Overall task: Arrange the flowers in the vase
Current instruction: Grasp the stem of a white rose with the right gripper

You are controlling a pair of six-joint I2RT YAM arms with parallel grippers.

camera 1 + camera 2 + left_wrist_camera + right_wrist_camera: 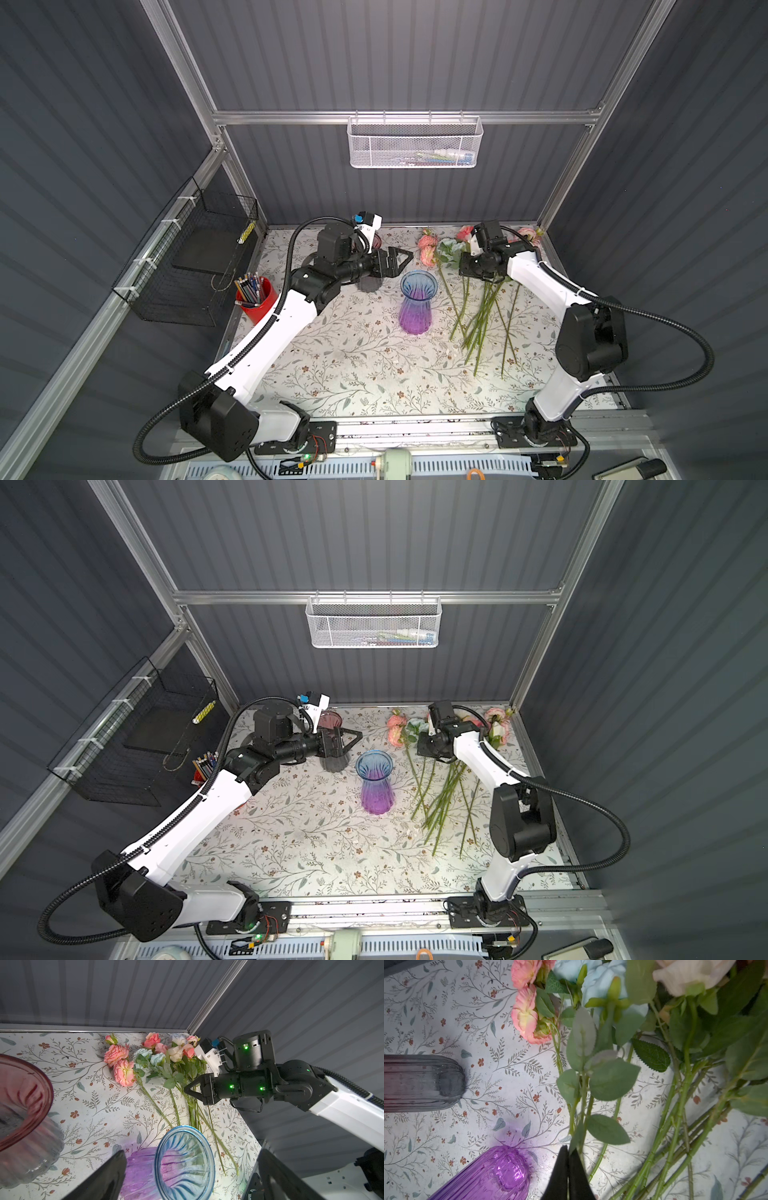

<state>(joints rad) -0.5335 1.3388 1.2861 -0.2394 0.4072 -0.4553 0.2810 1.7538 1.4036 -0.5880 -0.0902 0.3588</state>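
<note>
- The step in hand is the picking of the first flower. The blue-to-purple ribbed glass vase (417, 303) stands upright in the middle of the floral-patterned desk (332, 365), and I see no stem inside it.
- The long green-stemmed flowers with pink, coral, white and pale blue heads (484, 309) lie in a loose bundle on the desk just to the right of this vase. Their heads point to the back wall and their stem ends to the front.
- The right pincer (187, 1090) is closed. In the right wrist view it appears to pinch one thin leafy stem (583, 1093) below the leaves, and this stem looks a little raised above the others.
- The left pincer (401, 259) is wide open and holds nothing. It hovers just behind the vase mouth, beside a second, pink-and-grey ribbed glass vase (25, 1105).
- In my judgement, the next move calls for lifting the stem free of the bundle, because the leaves may catch the neighbours.
- Then the flower must be turned with the stem end down and guided into the narrow mouth. The left pincer could steady the vase, which may tip.
</note>
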